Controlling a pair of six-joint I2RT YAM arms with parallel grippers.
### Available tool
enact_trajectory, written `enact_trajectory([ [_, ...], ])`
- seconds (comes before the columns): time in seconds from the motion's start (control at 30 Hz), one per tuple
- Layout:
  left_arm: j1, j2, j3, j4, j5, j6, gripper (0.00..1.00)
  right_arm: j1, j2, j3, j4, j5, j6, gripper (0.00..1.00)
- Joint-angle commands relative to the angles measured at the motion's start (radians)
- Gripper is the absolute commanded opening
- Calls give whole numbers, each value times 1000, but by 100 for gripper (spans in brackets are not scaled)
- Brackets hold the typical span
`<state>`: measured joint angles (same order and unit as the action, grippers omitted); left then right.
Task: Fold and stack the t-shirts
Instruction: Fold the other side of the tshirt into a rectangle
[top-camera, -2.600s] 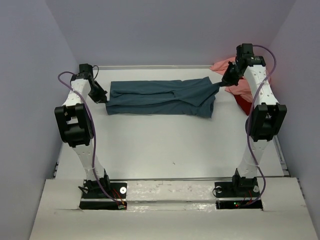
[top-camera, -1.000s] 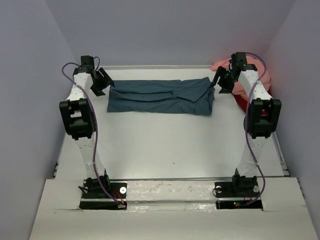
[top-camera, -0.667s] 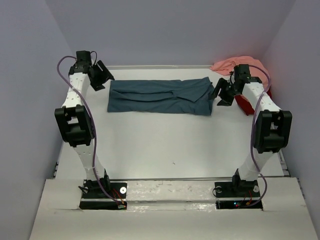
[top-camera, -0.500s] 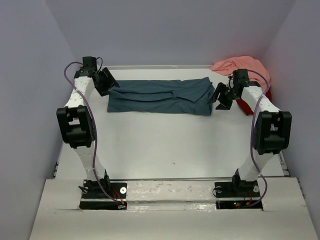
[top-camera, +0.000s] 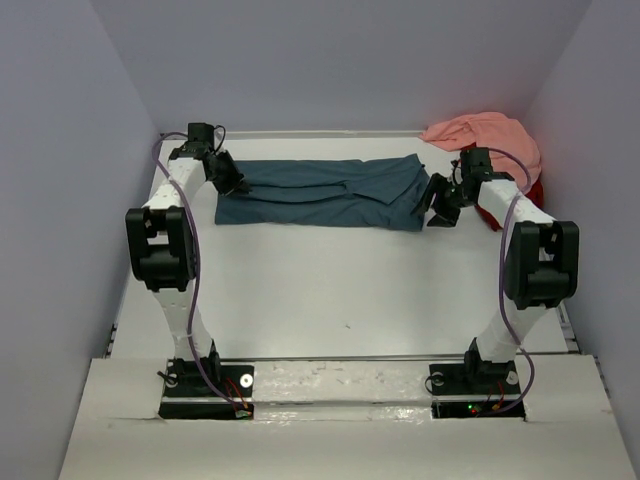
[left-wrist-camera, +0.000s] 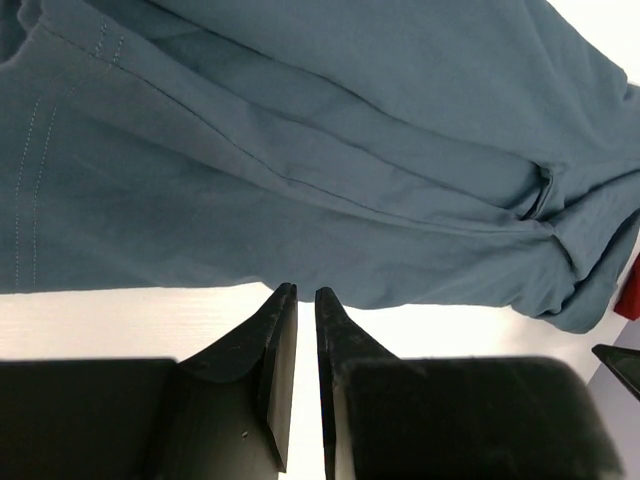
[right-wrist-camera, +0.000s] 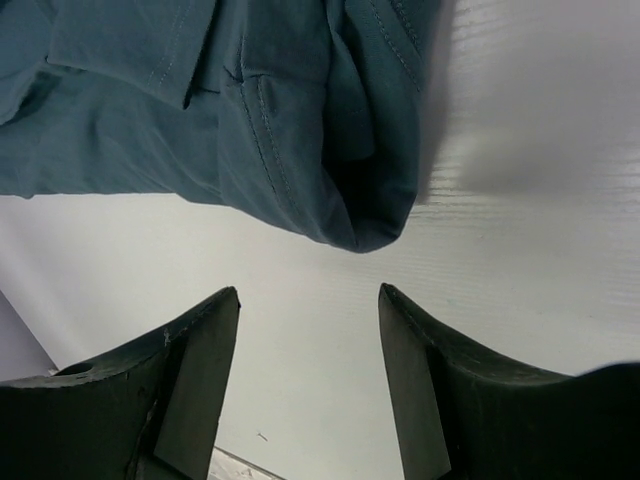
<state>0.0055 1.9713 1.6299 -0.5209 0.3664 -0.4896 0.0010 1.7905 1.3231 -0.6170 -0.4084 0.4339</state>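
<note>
The dark teal-blue t-shirt (top-camera: 320, 192) lies folded into a long band across the far half of the table. My left gripper (top-camera: 228, 178) is at its far left corner. In the left wrist view my left gripper (left-wrist-camera: 303, 290) shows only a thin slit between the jaws, and the tips hover near the hem of the teal t-shirt (left-wrist-camera: 300, 150). My right gripper (top-camera: 438, 205) hangs open just off the shirt's right end. In the right wrist view the folded corner of the teal t-shirt (right-wrist-camera: 370, 225) sits just beyond my right gripper (right-wrist-camera: 308, 290). The salmon pink t-shirt (top-camera: 485, 135) is bunched at the far right corner over the red t-shirt (top-camera: 537, 188).
Grey-lilac walls close in the table (top-camera: 340, 290) on the left, back and right. The pink and red heap lies behind the right arm's forearm. A sliver of the red t-shirt (left-wrist-camera: 630, 290) shows at the right edge of the left wrist view.
My left gripper came in from the wall side to the shirt's left corner, still closed. My right gripper dropped down and forward to the shirt's right end, opening.
</note>
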Motion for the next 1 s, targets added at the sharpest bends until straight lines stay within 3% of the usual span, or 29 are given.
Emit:
enact_trajectory([
  [0.0,-1,26,42,6,22,23,23,14,23,18,63,-3,-30,63],
  [0.13,-1,63,64,-2,17,29,22,14,50,28,85,-1,-41,63],
  [0.37,-1,121,87,-11,22,39,0,36,86,48,108,13,-57,63],
  [0.97,-2,216,168,-45,0,62,0,36,130,99,103,54,-98,64],
])
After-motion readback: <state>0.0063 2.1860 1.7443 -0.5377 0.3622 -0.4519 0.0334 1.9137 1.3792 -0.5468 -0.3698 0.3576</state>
